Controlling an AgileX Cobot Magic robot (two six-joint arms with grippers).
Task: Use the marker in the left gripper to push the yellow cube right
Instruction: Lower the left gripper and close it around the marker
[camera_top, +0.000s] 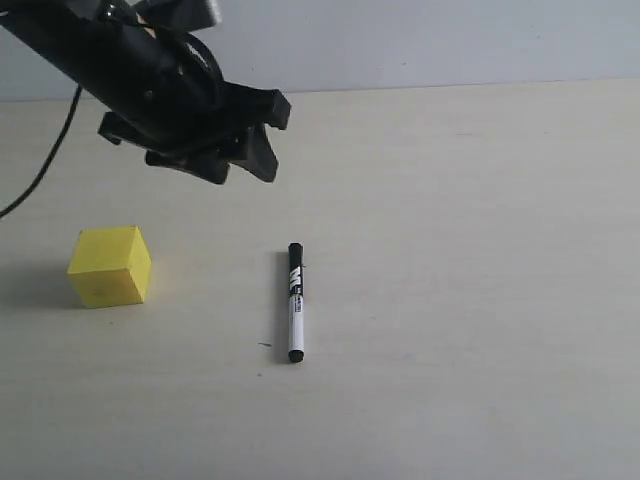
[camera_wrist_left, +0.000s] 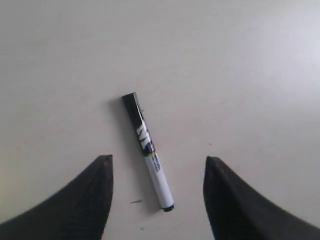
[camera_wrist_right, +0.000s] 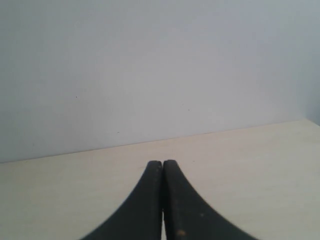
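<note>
The marker (camera_top: 295, 302) is nearest, just left of centre in the lower half of the exterior view. It lies flat on the pale desk (camera_top: 480, 300) and nothing holds it. It runs almost straight up and down the frame, with its white barrel toward the bottom and its black cap toward the top. A tiny dark speck (camera_top: 265, 346) sits on the desk just left of its lower end.

The yellow cube (camera_top: 110, 265) stands on the desk at the left of the frame, about level with the cap end. It is well apart from the marker and nothing touches it.

Above and behind both, in the upper left of the frame, hangs the left claw (camera_top: 262, 140), raised off the desk. Its black fingers (camera_wrist_left: 90, 200) are spread wide and empty. Its own camera looks down on the marker, which lies on the desk framed between the two fingertips and clear of both. A black cable (camera_top: 40, 170) trails off the arm toward the left edge.

The right claw (camera_wrist_right: 162, 162) shows only in its own camera. Its two dark fingers are pressed together with nothing between them.

Farthest back, the desk ends at a plain grey-white wall (camera_top: 450, 40).
</note>
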